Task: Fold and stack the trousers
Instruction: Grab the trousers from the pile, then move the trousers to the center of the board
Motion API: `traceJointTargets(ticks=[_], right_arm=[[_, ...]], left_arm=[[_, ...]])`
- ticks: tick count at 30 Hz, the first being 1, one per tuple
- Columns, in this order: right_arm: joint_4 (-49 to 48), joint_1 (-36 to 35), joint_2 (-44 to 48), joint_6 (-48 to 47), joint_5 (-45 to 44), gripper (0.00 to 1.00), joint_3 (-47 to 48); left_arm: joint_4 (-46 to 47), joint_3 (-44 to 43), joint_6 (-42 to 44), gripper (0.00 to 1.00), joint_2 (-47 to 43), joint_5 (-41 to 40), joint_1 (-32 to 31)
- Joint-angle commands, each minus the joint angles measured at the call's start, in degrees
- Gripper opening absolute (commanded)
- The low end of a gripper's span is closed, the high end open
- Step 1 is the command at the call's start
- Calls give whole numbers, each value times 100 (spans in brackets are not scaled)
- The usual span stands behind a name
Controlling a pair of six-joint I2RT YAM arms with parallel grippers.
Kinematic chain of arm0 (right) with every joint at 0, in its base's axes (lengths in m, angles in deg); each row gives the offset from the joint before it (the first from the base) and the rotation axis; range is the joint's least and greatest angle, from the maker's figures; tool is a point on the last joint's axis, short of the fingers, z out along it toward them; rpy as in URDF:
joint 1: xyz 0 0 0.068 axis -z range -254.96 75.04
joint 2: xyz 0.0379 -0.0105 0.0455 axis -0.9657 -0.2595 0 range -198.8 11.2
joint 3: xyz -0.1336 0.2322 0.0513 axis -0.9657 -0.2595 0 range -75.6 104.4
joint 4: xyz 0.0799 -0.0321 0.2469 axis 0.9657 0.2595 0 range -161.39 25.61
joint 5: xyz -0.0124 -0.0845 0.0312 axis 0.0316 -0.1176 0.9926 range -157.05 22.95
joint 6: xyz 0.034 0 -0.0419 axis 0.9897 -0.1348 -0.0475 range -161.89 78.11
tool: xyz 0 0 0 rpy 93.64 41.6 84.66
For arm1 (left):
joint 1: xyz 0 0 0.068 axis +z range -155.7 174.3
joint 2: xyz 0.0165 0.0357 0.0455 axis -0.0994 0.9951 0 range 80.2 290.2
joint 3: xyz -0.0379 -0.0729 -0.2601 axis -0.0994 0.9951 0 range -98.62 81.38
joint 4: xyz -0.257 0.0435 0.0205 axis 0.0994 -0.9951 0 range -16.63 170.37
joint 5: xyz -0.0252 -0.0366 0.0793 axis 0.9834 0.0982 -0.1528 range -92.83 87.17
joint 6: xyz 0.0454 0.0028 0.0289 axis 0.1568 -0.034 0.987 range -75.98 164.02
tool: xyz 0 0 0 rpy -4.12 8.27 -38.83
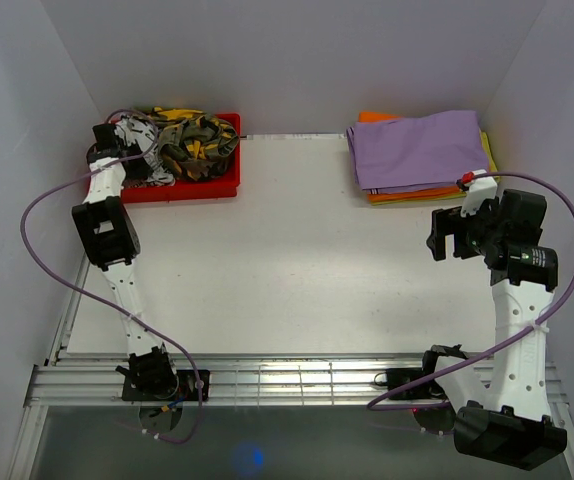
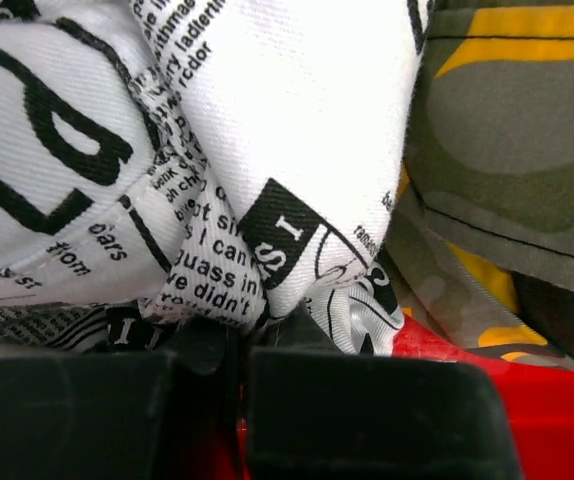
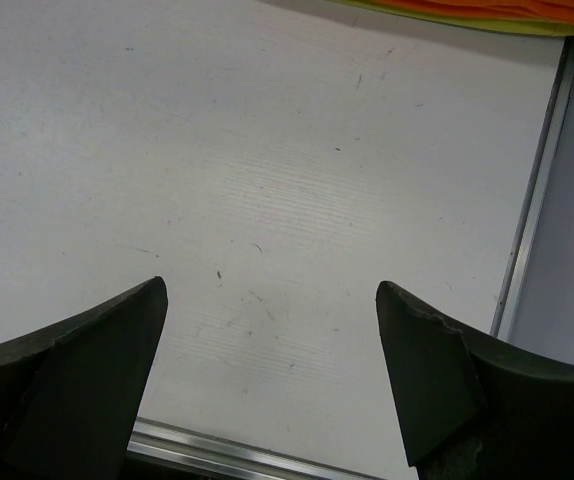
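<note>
The jaws of the left gripper (image 2: pixel 239 345) are pressed almost together, pinching a fold of the newsprint trousers (image 2: pixel 297 100) that bunches up just above its fingers (image 2: pixel 367 420). That gripper (image 1: pixel 117 135) is down at the left end of the red bin (image 1: pixel 182 190) in the far left corner of the table (image 1: pixel 297 260). The newsprint trousers (image 1: pixel 132 130) lie crumpled in the bin, tangled up against the camouflage trousers (image 1: pixel 197 135), which fill the bin's middle and right. Up close, the camouflage trousers (image 2: pixel 507 130) sit just right of the pinched white fold, with the bin's red floor (image 2: pixel 557 420) showing below them.

The right gripper (image 3: pixel 270 290) has its jaws spread wide, holding nothing, over bare table (image 3: pixel 267 150). From above it (image 1: pixel 447 240) hangs near the right edge, just in front of a folded stack (image 1: pixel 417 150) with a purple cloth on top and orange and yellow layers underneath.
</note>
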Motion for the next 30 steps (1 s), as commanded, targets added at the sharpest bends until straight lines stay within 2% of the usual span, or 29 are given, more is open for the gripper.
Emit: traceJointTargets(ticks=[1,6,11,18,22,28,30], right_arm=[[-10,20,55,-47,-30,90,314],[34,20,116,-64,120,90,367],[34,20,143,-73,296,90,420],[-62,20,73,15,594,90,534],[-115,20,28,76,805,90,613],[-168,20,20,111,1095,90,622],[-168,20,54,120,1183,90,622]], left_arm=[[902,-285,39,0,-588,450,-41],[1789,-285,92,0,-1634,688,-32],[2913,75,118,0,-2627,679,-32],[3416,180,-469,0,-3586,977,-41],[3828,408,-1093,0,-4217,1548,-41],[3970,821,-2438,0,-4746,3217,-181],[4075,1417,-2843,0,-5062,3885,-400]])
